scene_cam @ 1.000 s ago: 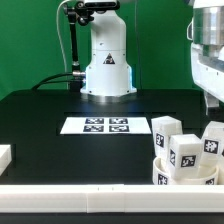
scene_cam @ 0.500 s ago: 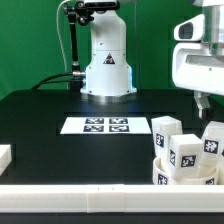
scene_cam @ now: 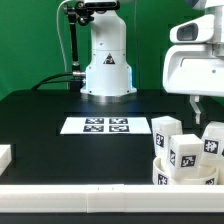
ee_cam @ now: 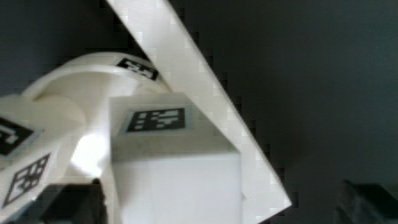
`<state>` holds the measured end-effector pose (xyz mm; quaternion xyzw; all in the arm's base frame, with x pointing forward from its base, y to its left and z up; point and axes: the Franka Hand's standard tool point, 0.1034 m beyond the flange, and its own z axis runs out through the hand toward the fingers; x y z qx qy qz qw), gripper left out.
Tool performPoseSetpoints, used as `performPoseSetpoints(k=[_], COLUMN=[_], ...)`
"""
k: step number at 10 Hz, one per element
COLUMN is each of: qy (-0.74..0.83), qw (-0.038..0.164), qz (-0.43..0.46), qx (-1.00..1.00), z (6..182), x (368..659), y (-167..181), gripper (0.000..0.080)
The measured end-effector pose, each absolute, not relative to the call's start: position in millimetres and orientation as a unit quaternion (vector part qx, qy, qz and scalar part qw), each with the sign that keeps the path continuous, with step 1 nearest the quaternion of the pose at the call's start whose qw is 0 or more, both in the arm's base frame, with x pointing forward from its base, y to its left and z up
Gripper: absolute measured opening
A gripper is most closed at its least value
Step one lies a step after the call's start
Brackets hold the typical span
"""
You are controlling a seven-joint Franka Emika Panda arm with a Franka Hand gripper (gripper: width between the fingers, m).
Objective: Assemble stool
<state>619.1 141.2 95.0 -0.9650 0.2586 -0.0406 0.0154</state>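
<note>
The white stool parts stand bunched at the front of the exterior view's right. Three blocky tagged legs (scene_cam: pixel 165 134), (scene_cam: pixel 186 153), (scene_cam: pixel 213 141) stand at the round seat (scene_cam: pixel 171 178), which they mostly hide. My gripper (scene_cam: pixel 197 104) hangs above and behind this cluster, apart from it and holding nothing I can see. Only finger tips show under the white hand, too small to tell the gap. In the wrist view a tagged leg (ee_cam: pixel 164 150) fills the near field, with the rounded seat (ee_cam: pixel 80 85) beside it. My own fingers show at the bottom corners there, wide apart.
The marker board (scene_cam: pixel 105 125) lies flat mid-table before the robot base (scene_cam: pixel 107 60). A long plain white bar (scene_cam: pixel 90 196) runs along the front edge and crosses the wrist view diagonally (ee_cam: pixel 187 70). A small white block (scene_cam: pixel 4 156) sits at the exterior view's left edge.
My gripper has come further into the exterior view, moving toward its left and slightly down, closer above the stool parts. The parts have not moved.
</note>
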Motion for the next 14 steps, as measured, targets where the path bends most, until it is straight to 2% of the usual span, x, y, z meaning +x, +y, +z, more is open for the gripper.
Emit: performPoseSetpoints(k=[5, 9, 14], qy=[0.047, -0.124, -0.313], qw=[-0.007, -0.016, -0.049], qz=[-0.048, -0.065, -0.062], qx=[-0.998, -0.99, -0.947], z=[95.6, 93.3, 96.9], x=[620.8, 622.4, 622.6], y=[137.2, 136.4, 138.7], gripper=[0.0649, 0.0649, 0.0649])
